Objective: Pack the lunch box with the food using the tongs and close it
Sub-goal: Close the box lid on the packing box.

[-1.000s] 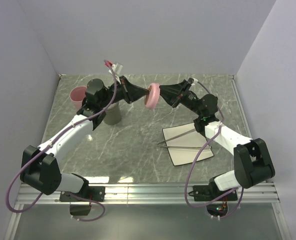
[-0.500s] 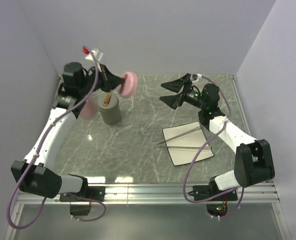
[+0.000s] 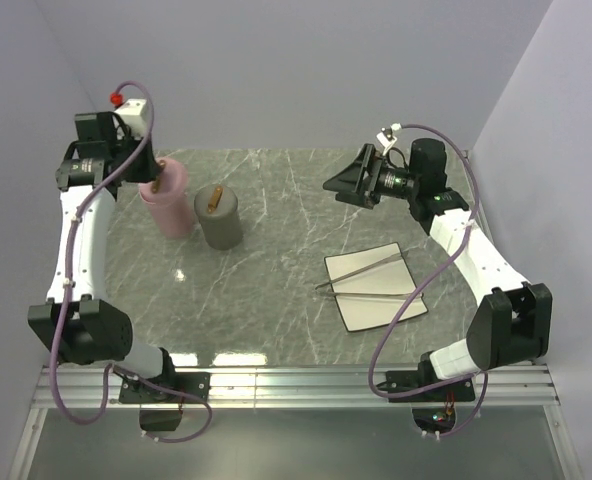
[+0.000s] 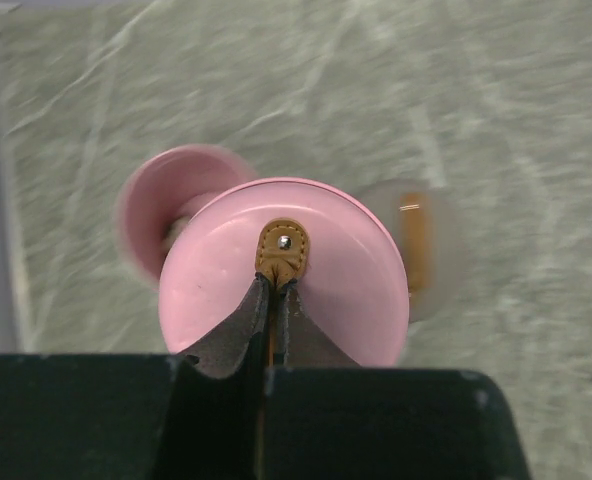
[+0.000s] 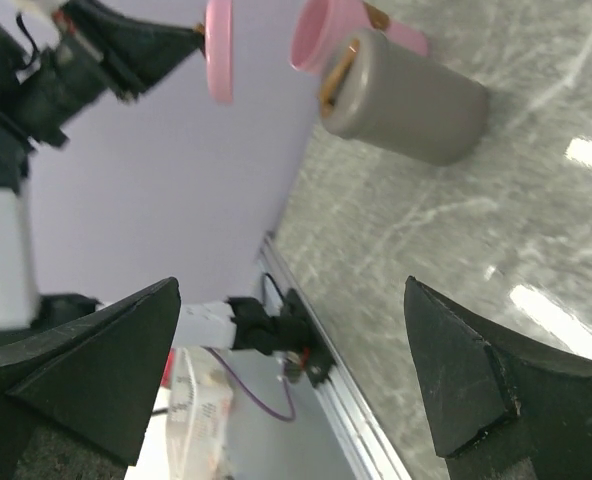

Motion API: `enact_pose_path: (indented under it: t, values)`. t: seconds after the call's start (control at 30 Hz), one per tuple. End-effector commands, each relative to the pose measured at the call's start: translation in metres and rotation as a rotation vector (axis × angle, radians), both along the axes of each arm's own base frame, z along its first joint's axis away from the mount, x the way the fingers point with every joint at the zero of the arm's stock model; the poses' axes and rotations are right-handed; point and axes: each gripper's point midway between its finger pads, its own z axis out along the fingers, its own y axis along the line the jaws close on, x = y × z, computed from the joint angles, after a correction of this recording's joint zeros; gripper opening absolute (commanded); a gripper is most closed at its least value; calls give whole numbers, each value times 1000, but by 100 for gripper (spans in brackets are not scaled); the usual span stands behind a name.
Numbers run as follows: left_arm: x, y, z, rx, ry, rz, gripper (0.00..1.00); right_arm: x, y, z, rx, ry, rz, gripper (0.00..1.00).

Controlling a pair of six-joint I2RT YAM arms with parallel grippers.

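The left gripper (image 4: 276, 285) is clamped shut on the brown leather tab (image 4: 282, 250) of a round pink lid (image 4: 346, 290), holding the lid in the air left of the grey container (image 3: 221, 228) and close over the open pink container (image 3: 171, 210) that stands just beside it. From the left wrist camera the lid hangs face-up below the fingers, the pink container blurred behind its left edge and the grey container blurred at its right. The grey container stands upright on the marbled table (image 3: 276, 300), lidded, with a brown tab of its own on top. Well to the right of the grey container, the right gripper (image 5: 292, 288) hangs above the table with its jaws spread wide and nothing between them, facing back toward both containers. Nearer the arm bases and to the right of the grey container, the silver tongs (image 3: 361, 270) lie flat across a white plate (image 3: 361, 310), their joined end pointing left, well apart from either gripper.
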Motion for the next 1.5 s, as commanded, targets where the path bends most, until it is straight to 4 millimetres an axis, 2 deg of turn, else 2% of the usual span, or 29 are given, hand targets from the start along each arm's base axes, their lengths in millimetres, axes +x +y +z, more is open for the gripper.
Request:
enact_pose_path:
  t: [0.0, 0.13, 0.3, 0.33, 0.43, 0.57, 0.8, 1.17, 1.47]
  values:
    - [1, 44, -1, 135, 15, 72, 0, -6, -4, 3, -61, -76, 40, 100]
    - [18, 59, -22, 184, 81, 89, 0, -4, -5, 2, -64, -74, 36, 100]
    - [36, 67, -29, 206, 73, 101, 0, -6, -6, 2, -71, -105, 23, 100]
    - [40, 70, -37, 213, 93, 107, 0, -7, -7, 2, -72, -110, 24, 100]
    - [51, 72, -47, 218, 109, 105, 0, -10, -7, 0, -80, -110, 29, 100]
    - [65, 73, -45, 208, 95, 108, 0, -11, -8, -1, -93, -114, 29, 100]
    - [84, 73, -62, 210, 126, 100, 0, -11, -8, -4, -85, -108, 25, 100]
    - [81, 60, -88, 204, 184, 59, 0, -9, -7, -6, -80, -92, 31, 100]
    - [78, 60, -107, 214, 229, 72, 0, -9, -7, -4, -86, -95, 37, 100]
